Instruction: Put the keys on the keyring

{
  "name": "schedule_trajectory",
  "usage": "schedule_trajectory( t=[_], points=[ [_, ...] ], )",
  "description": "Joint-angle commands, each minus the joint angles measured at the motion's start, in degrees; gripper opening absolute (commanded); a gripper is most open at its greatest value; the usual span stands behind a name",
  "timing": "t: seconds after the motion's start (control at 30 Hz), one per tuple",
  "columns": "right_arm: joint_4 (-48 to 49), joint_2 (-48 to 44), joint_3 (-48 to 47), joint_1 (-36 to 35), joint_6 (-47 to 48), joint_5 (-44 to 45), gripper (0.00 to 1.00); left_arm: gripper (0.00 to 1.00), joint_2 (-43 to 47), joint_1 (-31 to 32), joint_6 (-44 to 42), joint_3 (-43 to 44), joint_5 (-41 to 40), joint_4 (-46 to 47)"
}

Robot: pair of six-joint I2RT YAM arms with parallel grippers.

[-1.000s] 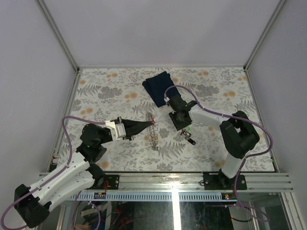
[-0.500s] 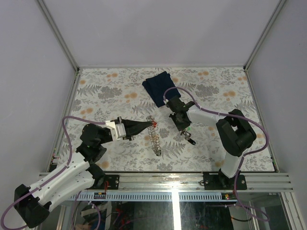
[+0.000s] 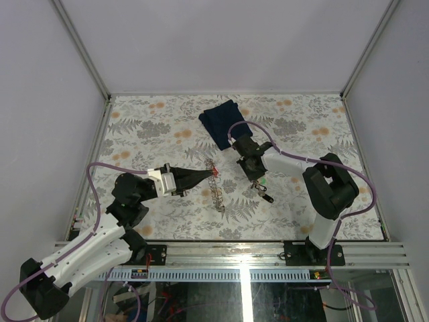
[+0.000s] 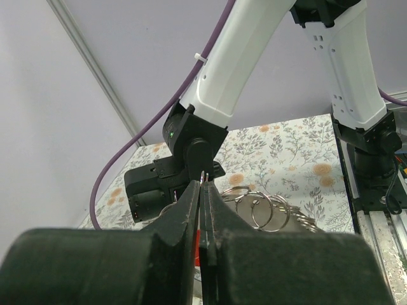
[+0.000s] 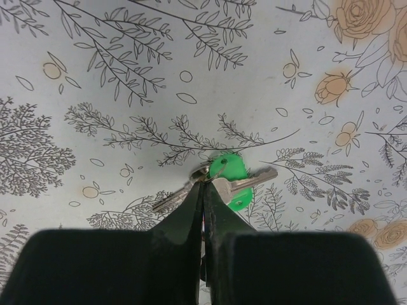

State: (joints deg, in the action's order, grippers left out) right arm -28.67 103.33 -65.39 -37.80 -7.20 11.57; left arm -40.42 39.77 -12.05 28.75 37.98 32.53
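From above, the left gripper [image 3: 208, 176] reaches across the floral counter [image 3: 147, 134] to the upper part of the keyring [image 3: 218, 192]. The keyring shows there only as a thin silvery line running toward the near edge, with a red speck by the fingertips. The left wrist view shows more: the jaws are pressed together on a thin wire of the keyring [image 4: 262, 208], and beyond them it hangs as a row of linked round loops. The black end of the right arm is close behind.

A dark blue cloth [image 3: 221, 121] lies farther back and is seen only from above.

To the right, apart from the keyring, the right gripper [image 3: 257, 181] points down at the keys [image 3: 265, 190], which from above are just a green dot and a dark bit. Its wrist view shows two silver keys [image 5: 232, 183] with a round green tag flat on the counter, blades pointing opposite ways and joined by a small ring. The jaws are closed with their tips right at that ring; whether they pinch it is unclear.
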Motion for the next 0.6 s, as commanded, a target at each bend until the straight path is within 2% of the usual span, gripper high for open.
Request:
schedule_trajectory(
  t=[0.0,0.2,0.37,0.4,0.47,0.5,0.57],
  points=[
    [2.37,-7.21,0.39,-0.43,1.92,1.7,0.0,0.0,1.21,0.16,-0.56,1.55,-0.64,2.62],
    [4.25,-14.0,2.76,1.0,2.25,-2.42,0.0,0.0,1.05,0.13,-0.44,1.44,-0.56,2.63],
    [3.2,-13.32,2.22,1.77,1.91,-3.67,0.03,0.0,1.05,0.13,-0.34,1.47,-0.51,2.71],
    [3.49,-13.06,2.34,1.77,1.64,-3.7,0.1,0.0,1.09,0.13,-0.31,1.5,-0.48,2.71],
    [3.38,-12.27,2.16,1.77,0.75,-3.4,0.31,0.0,1.18,0.09,-0.26,1.46,-0.66,2.62],
    [2.84,-11.44,1.59,1.77,0.5,-3.19,0.37,0.0,1.22,0.15,-0.3,1.4,-0.64,2.59],
    [1.53,-9.48,0.41,1.77,-0.29,-2.63,0.42,0.0,1.14,0.13,-0.2,1.4,-0.66,2.58]
  ],
)
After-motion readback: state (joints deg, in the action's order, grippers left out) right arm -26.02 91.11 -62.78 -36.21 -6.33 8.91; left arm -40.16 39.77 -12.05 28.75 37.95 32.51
